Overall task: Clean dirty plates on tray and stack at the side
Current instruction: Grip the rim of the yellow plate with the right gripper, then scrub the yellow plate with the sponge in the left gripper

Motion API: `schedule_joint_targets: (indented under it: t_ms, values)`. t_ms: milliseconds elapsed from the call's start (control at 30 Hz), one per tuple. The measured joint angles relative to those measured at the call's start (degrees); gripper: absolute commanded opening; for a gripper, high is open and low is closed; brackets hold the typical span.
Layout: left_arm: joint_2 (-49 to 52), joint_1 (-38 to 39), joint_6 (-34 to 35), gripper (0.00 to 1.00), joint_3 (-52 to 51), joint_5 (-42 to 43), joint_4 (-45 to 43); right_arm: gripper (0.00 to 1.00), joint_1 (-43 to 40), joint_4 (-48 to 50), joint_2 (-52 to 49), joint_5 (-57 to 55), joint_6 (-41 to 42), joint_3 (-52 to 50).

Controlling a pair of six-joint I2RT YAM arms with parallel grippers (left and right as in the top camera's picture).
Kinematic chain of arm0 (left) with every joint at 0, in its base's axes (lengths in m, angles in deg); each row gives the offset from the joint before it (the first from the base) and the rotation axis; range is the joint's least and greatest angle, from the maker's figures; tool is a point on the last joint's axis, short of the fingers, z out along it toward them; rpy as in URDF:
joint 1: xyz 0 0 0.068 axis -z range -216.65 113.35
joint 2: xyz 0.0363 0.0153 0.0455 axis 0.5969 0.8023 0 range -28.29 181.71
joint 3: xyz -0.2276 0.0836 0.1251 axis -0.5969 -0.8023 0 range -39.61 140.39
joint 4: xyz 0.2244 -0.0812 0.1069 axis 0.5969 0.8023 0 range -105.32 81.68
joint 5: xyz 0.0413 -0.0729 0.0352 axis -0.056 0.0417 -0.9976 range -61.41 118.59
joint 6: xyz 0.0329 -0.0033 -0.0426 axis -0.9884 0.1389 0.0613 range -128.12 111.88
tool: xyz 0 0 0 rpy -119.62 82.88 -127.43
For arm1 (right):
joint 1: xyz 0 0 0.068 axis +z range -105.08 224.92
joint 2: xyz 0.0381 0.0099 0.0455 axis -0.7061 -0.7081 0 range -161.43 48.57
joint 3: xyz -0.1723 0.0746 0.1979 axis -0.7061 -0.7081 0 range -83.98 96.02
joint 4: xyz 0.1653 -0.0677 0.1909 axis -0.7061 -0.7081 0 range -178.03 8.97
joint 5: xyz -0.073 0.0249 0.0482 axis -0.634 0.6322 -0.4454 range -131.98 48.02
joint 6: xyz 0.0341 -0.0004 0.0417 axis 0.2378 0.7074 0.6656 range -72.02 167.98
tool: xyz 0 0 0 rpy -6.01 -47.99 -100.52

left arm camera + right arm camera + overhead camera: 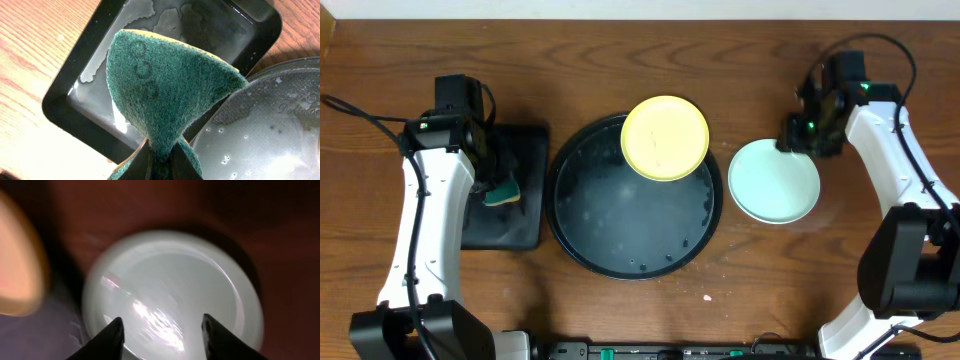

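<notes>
While the left tool point(162, 162) is clamped on the green sponge point(170, 85), pinching its narrow bottom so the pad fans out above the fingers, it hangs over the spot where the small rectangular tray point(75, 65), wet inside, sits just beside the round tray point(610, 230). The right tool point(161, 324) has its fingers apart with nothing between them, and hovers just above the mint plate point(175, 280). That plate lies flat on the counter point(770, 290), just beside the round tray's right rim. The overhead view hints at a doubled edge, but I cannot tell whether a second plate lies under it.

Farther off, the yellow plate point(665, 137) rests on the far right part of the round tray, riding out over the raised rim, so it is probably a little tilted. The tray's floor is beaded with water and carries no other plate.

These plates look like thin plastic, so I judge them light and stiff, not fragile, but slick where wet. The yellow one is likely to skate or tip if pressed on its overhanging side. The best hold is the thin rim, one finger under and one over, where it juts past the tray.
</notes>
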Motion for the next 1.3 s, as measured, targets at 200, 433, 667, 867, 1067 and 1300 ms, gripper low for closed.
schedule_joint_targets:
  t_ms: [200, 433, 667, 867, 1067, 1300]
  values:
    - [0.0, 0.0, 0.0, 0.07, 0.0, 0.0, -0.1, 0.54, 6.8, 11.2, -0.2, 4.5, -2.4, 3.3]
    - [0.0, 0.0, 0.0, 0.07, 0.0, 0.0, -0.4, 0.53, 13.0, 7.7, -11.7, 6.9, -5.7, 14.9]
    - [0.0, 0.0, 0.0, 0.08, 0.0, 0.0, -0.4, 0.38, 14.3, 5.4, -22.4, 7.3, -7.3, 20.1]
    - [0.0, 0.0, 0.0, 0.07, 0.0, 0.0, -0.4, 0.21, 14.3, 4.1, -24.5, 7.3, -7.5, 20.3]
    - [0.0, 0.0, 0.0, 0.07, 0.0, 0.0, -0.4, 0.01, 15.0, 3.5, -24.7, 7.8, -7.5, 20.7]
    - [0.0, 0.0, 0.0, 0.07, 0.0, 0.0, -0.4, 0.01, 18.7, -0.7, -22.3, 8.7, -6.9, 20.9]
